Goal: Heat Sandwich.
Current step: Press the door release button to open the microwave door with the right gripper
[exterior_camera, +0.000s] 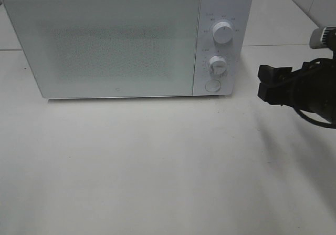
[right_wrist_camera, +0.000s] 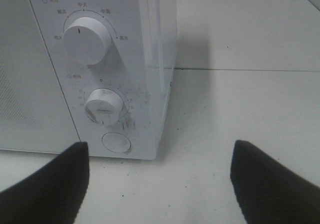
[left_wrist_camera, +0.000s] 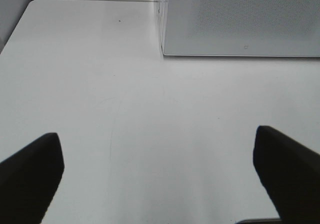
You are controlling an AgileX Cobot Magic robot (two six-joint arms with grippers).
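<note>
The sandwich shows in no view, so where it lies cannot be told. Nearest, the left gripper (left_wrist_camera: 157, 149) hangs over the white table (exterior_camera: 157, 166) and the right gripper (exterior_camera: 266, 82) hangs just beside the control side, both spread wide and empty. Beyond them the white microwave (exterior_camera: 105, 46) stands with its door closed, two knobs (exterior_camera: 222, 33) above a round button (exterior_camera: 212, 85).

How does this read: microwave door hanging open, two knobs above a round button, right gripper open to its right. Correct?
No: the microwave door is shut, per the exterior high view. Upper knob, lower knob above the round button, right gripper open to its right: correct.
</note>
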